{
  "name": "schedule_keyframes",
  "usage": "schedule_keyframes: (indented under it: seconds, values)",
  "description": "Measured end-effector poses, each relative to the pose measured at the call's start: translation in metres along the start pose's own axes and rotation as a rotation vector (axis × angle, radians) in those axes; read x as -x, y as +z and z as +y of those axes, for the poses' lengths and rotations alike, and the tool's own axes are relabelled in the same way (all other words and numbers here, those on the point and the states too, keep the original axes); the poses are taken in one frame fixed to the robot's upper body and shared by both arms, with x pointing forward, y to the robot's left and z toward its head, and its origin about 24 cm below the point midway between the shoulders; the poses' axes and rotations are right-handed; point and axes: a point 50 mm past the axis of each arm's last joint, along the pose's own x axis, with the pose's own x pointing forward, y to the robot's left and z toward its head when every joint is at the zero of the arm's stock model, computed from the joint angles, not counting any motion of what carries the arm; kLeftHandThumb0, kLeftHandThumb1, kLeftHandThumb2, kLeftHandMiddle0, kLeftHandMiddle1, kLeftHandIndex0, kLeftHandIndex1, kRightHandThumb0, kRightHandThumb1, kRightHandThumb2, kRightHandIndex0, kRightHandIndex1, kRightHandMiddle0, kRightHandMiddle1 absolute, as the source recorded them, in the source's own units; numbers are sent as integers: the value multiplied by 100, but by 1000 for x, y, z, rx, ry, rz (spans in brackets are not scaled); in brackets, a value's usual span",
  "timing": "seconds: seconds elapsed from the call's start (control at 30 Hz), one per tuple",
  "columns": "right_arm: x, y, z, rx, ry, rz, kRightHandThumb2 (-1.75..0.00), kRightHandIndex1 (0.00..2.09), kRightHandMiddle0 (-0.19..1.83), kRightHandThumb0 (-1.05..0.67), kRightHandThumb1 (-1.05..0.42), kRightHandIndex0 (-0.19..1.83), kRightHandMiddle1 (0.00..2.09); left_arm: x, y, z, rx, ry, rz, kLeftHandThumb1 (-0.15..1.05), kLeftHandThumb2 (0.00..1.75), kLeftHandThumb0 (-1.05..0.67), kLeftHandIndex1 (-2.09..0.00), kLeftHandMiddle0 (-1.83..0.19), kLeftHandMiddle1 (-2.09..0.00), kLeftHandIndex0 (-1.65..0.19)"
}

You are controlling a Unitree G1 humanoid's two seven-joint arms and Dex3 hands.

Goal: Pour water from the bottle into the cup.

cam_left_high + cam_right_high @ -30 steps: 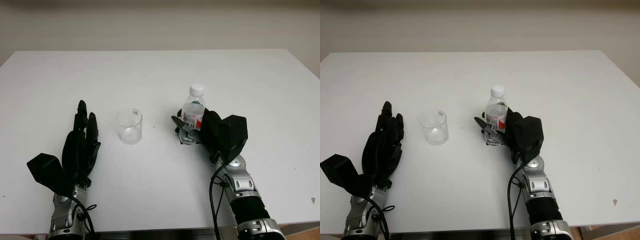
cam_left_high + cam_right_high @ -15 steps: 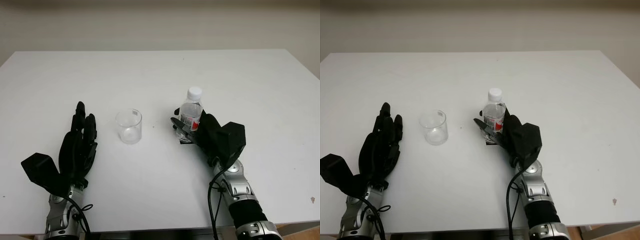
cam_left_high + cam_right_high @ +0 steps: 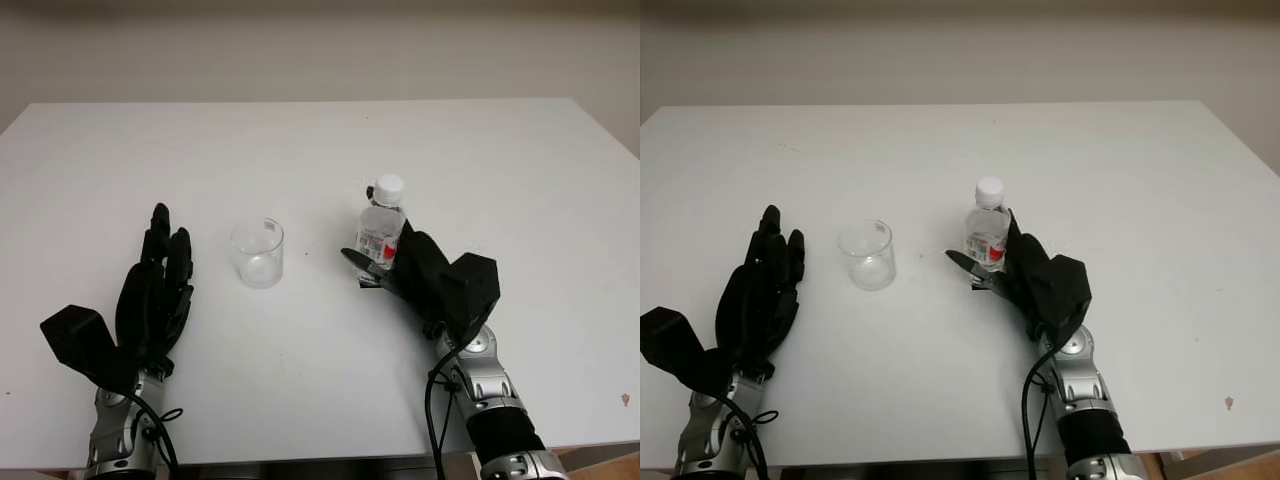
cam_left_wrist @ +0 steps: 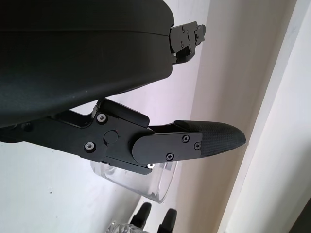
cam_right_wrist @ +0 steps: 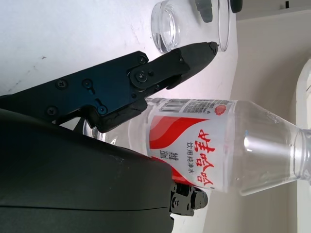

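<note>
- White table (image 3: pixel 500 160) carries all items, with a pale wall behind it.
- Right hand (image 3: pixel 425 275) is open beside the bottle (image 3: pixel 381 228); the white cap (image 3: pixel 389 186) stands clear above the fingers (image 5: pixel 160 73).
- Bottle is upright, with a red-and-white label.
- Cup (image 3: pixel 258 253) stands between the hands, nearer the left hand.
- Left hand (image 3: pixel 155 295) is open, holding nothing, beside the cup and apart from it.

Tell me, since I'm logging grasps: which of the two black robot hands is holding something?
Neither; the right hand is open beside the clear plastic water bottle with the white cap. The left hand is open, beside the clear cup.
</note>
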Motion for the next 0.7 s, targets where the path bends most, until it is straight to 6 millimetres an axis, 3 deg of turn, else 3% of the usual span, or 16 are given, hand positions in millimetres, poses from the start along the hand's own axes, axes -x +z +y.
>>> schedule_keyframes:
  seconds: [0.3, 0.7]
  values:
    - [3, 1, -5, -7, -16, -18, -6, 0, -19, -91, -93, -19, 0, 0, 0, 1, -2, -3, 2, 105, 45, -76, -6, 16, -5, 17]
    - [11, 5, -17, 17, -75, -84, -6, 0, -19, -93, -96, -19, 0, -2, 0, 1, 2, 1, 0, 105, 43, -76, -6, 16, -5, 17]
